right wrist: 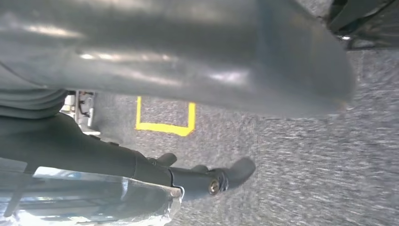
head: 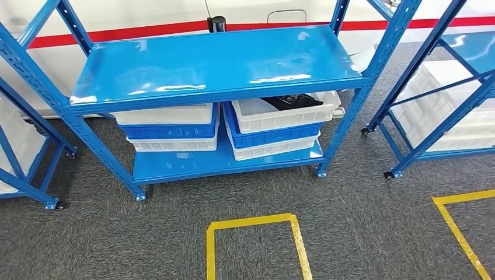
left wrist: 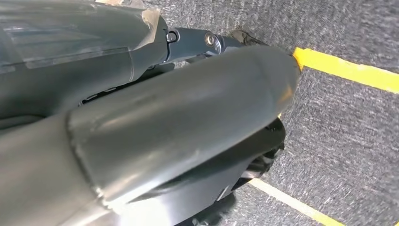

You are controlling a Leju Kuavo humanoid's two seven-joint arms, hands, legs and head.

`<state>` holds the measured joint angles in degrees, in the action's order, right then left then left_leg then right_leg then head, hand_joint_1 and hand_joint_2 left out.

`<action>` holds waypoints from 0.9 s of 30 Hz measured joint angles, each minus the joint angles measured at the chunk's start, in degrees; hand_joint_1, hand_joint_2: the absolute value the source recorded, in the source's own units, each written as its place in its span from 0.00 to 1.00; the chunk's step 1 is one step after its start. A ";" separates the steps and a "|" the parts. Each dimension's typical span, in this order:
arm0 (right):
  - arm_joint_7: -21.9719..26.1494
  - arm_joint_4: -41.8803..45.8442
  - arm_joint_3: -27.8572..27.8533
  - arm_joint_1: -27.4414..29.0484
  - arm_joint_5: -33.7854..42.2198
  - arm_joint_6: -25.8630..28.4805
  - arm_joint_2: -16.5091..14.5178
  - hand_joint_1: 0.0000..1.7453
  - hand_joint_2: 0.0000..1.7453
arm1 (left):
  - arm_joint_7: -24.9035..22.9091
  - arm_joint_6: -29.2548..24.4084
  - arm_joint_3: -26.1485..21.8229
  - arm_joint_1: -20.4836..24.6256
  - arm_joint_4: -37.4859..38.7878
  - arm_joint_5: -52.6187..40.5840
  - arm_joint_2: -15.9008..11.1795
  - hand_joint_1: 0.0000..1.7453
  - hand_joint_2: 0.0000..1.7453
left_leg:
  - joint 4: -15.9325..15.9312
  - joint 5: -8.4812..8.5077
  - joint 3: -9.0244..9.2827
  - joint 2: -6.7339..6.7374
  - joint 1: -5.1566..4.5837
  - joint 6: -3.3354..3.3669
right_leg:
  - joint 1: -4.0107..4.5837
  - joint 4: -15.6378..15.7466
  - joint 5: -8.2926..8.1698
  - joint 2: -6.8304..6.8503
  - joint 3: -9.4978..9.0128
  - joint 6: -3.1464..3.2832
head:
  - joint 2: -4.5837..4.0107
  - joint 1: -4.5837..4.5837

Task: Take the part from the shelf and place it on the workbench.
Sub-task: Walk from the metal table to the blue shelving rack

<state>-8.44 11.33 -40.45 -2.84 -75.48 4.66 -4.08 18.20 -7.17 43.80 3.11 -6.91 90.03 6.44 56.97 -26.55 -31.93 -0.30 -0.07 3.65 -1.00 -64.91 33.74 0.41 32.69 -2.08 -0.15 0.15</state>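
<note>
A black part (head: 292,101) lies in the top white bin (head: 274,119) of the right-hand stack, under the upper board of the blue shelf (head: 216,64). The shelf stands straight ahead of me on grey carpet. My left hand (left wrist: 188,117) hangs over the carpet, its dark fingers (left wrist: 207,40) stretched out and holding nothing. My right hand (right wrist: 188,70) also hangs over the carpet, with its dark fingers (right wrist: 202,179) extended and nothing in them.
A second stack of white and blue bins (head: 169,125) sits to the left on the same lower board. More blue racks stand at both sides, the right one holding white bins (head: 449,99). Yellow tape squares (head: 254,220) mark the carpet.
</note>
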 joint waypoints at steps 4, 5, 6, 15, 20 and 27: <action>-0.01 -0.01 -0.01 0.28 -0.14 0.00 0.11 0.00 0.00 | 0.01 0.00 -0.06 0.00 0.00 0.00 0.07 0.00 0.00 | 0.04 -0.64 0.61 -0.48 -0.12 0.20 | 0.01 -8.37 1.67 -0.15 5.81 -0.84 | 0.00 -0.09; -0.02 -0.01 -0.01 0.33 -0.16 0.00 0.15 0.00 0.00 | 0.01 -0.01 -0.13 -0.01 0.00 0.00 0.10 0.00 0.00 | 0.06 -0.90 0.98 -0.66 -0.12 0.07 | -0.03 -5.38 -0.22 -0.15 4.73 -1.44 | 0.00 -0.08; -0.02 -0.01 -0.01 0.34 -0.19 -0.01 0.19 0.00 0.00 | 0.02 -0.01 -0.23 -0.01 0.00 0.00 0.13 0.00 0.00 | 0.09 -1.22 1.38 -0.80 -0.12 -0.12 | -0.11 -1.01 -2.46 -0.15 2.94 -1.91 | 0.00 -0.10; 0.04 0.02 -0.01 0.26 -0.30 0.00 0.21 0.00 0.00 | 0.39 -0.04 -0.92 0.02 0.00 -0.02 0.03 0.00 0.00 | 7.20 -6.29 -0.82 -0.43 -0.16 -2.64 | -0.54 7.28 -5.64 -0.17 -1.68 1.25 | 0.00 0.20; 0.05 0.01 -0.01 0.30 -0.31 0.00 0.17 0.00 0.00 | 0.45 -0.03 -1.01 -0.06 0.00 -0.02 -0.10 0.00 0.00 | 15.70 -6.00 -7.51 -0.04 0.40 -3.25 | -0.67 7.27 -4.36 -0.20 -3.24 1.81 | 0.00 0.26; 0.05 0.02 -0.01 0.09 -0.32 0.00 0.14 0.00 0.00 | 0.45 -0.04 -1.04 -0.14 0.00 -0.02 -0.11 0.00 0.00 | 1.76 0.07 -2.04 0.07 -0.14 -1.63 | -0.23 7.73 -2.39 -0.14 -4.50 -0.35 | 0.00 0.39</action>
<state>-8.39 11.35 -40.46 -2.75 -75.80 4.66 -3.94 18.64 -7.22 42.75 2.97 -6.91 90.01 6.33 58.73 -26.48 -33.97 -0.24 -0.21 2.02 -1.22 -57.18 31.35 0.27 28.19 -2.43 -0.15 0.54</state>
